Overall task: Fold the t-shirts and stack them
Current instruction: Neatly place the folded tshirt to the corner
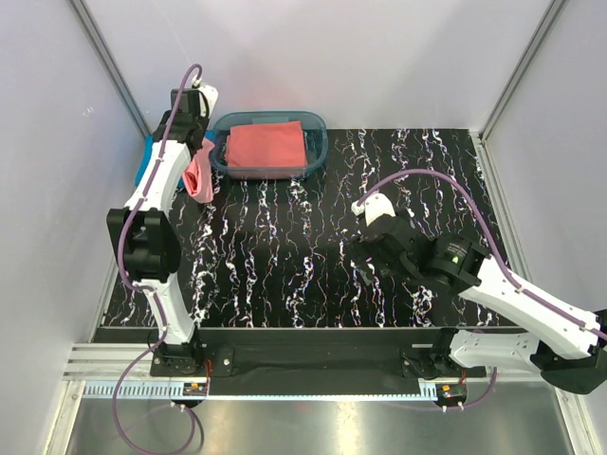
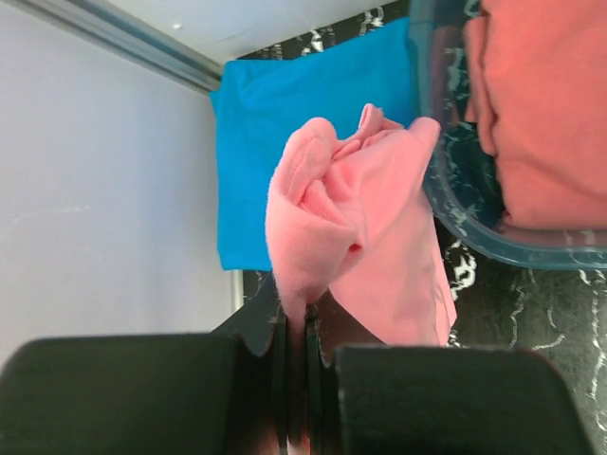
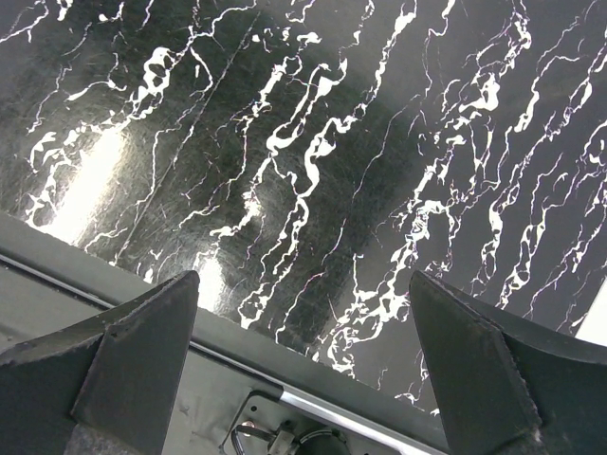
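From my station I see the black table top with white marble veins (image 1: 285,246) filling the workspace. The left arm (image 1: 156,190) rises from its base at the near left corner. It bends at a raised elbow and stretches along the left edge to the far left corner. The right arm (image 1: 512,289) lies low. It goes from the near right corner toward the middle of the table, with the wrist bent down.

The clear bluish plastic tub (image 1: 268,173) stands at the far edge, left of centre. Inside it lies a folded coral-red t-shirt (image 1: 266,144). A bright blue t-shirt (image 2: 285,123) lies flat in the far left corner, just beside the tub.

The light pink t-shirt (image 2: 351,227) hangs bunched in the air, over the blue one and close to the left end of the tub. I cannot tell if it touches the tub wall.

The left gripper (image 2: 296,341) has its jaws pressed together on a fold of the pink cloth. The right gripper (image 3: 303,284) hovers over bare table. Its jaws are spread wide and there is nothing between them.
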Tool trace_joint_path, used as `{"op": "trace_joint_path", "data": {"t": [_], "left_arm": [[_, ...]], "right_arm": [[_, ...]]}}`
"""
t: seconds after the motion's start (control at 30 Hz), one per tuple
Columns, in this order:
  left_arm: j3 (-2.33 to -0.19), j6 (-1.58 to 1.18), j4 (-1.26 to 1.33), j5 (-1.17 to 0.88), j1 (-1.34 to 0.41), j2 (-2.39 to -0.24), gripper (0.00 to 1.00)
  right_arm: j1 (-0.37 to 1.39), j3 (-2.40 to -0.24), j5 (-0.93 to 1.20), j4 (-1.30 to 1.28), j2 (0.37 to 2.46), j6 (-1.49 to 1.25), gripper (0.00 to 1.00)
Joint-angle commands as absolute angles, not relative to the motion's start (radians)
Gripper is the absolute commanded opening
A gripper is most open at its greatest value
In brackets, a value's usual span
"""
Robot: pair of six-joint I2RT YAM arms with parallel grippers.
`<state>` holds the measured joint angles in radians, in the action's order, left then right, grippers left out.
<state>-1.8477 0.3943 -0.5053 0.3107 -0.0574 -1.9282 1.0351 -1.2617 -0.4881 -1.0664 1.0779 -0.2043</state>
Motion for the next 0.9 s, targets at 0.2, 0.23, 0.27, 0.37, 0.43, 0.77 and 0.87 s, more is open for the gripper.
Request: {"op": "trace_joint_path", "data": {"t": [0.2,0.23,0.27,0.37,0.43,0.77,0.87], "left_arm": [[-1.897,0.434,-0.402,0.192,-0.041,-1.893,0.00],[-1.914,0.437,-0.400,0.184,-0.032,-1.902,0.00],[-1.919,0.439,-0.384,0.166,-0.026,-1.907,0.00],[-1.940,0.434,-0.373,0.137,-0.002,-1.945,0.00],[-1.933,0.434,-0.351,0.100,0.023,-1.956,0.00],[-2.020,0.400,-0.296,0.006,0.078,-2.071,0.00],[-2.049,0.400,-0.291,0.006,0.095,-2.120,0.00]], "right_arm": [[0.996,-1.266,-0.492,-1.008,1.100,-0.181,1.00],[0.989,-1.266,-0.491,-1.002,1.103,-0.179,1.00],[0.986,-1.266,-0.486,-1.000,1.106,-0.179,1.00],[0.977,-1.266,-0.480,-0.989,1.123,-0.172,1.00],[0.973,-1.264,-0.477,-0.989,1.134,-0.170,1.00],[0.905,-1.284,-0.425,-0.953,1.203,-0.127,1.00],[0.882,-1.285,-0.408,-0.946,1.223,-0.123,1.00]]}}
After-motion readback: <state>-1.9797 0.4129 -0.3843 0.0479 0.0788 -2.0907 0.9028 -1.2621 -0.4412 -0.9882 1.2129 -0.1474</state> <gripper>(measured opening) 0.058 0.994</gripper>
